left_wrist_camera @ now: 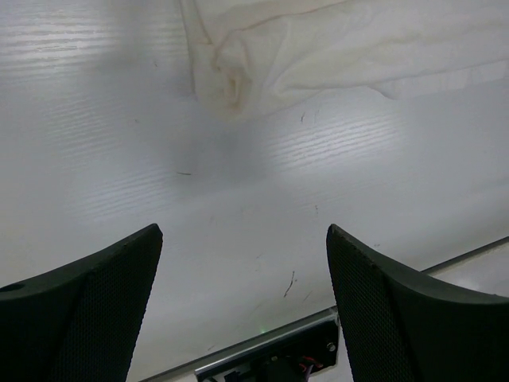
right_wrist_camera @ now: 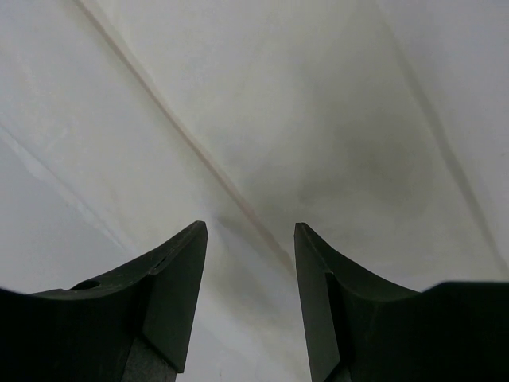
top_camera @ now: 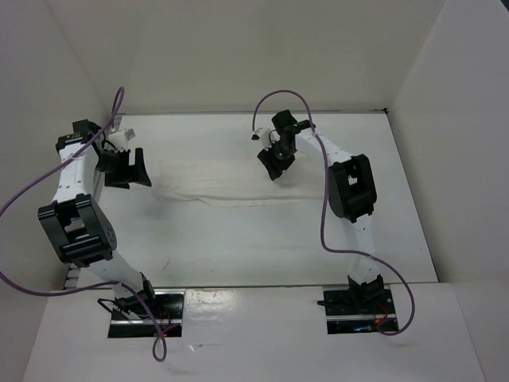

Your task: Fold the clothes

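My left hand (left_wrist_camera: 242, 231) hangs with fingers spread wide over bare desk (left_wrist_camera: 159, 159), with the bunched left end of the white shirt (left_wrist_camera: 318, 56) just beyond. The shirt lies in a long strip across the desk. My right hand (right_wrist_camera: 250, 227) hovers half spread over its right part, pinching nothing I can see.

Clothes (top_camera: 215, 191) flat across counter's (top_camera: 238, 247) far half; left gripper (top_camera: 131, 177) just off left end, right gripper (top_camera: 274, 169) above right part.
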